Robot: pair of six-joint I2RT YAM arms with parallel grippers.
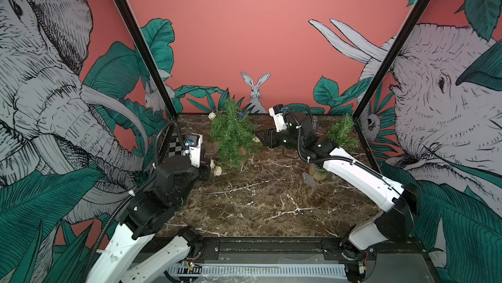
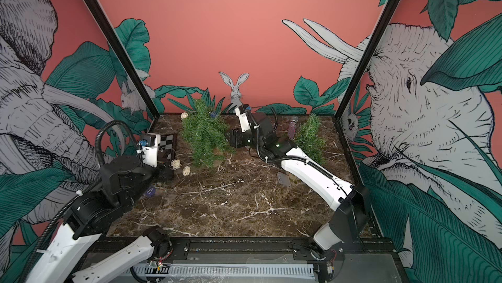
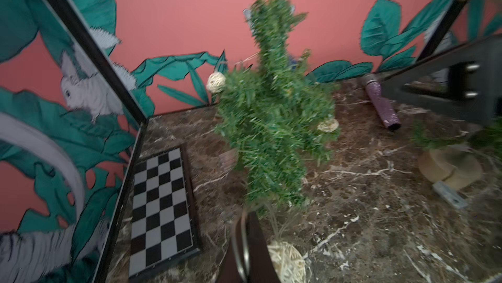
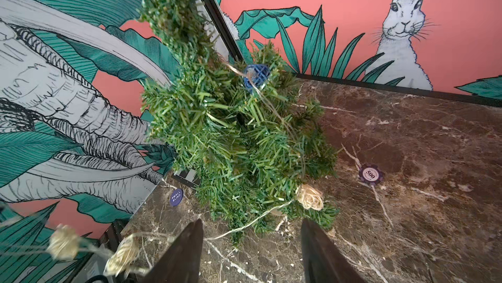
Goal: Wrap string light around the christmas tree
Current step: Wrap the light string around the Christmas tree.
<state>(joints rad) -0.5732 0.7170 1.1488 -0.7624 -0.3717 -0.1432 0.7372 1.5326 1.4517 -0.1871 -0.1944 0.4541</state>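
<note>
In both top views the christmas tree [image 1: 232, 135] stands left of centre toward the back of the bench [image 1: 258, 200], and the string light [image 1: 217, 171] trails near-left to my left fingers [image 1: 207, 172]

Left wrist: those are clenched, I judge on the wire, to hold it taut

Right wrist: right fingers [image 4: 187, 251] gape, released, just short of the cream ball [image 4: 309, 196], ready to regrasp; the wire climbs to a blue ball [image 4: 256, 75]
</note>
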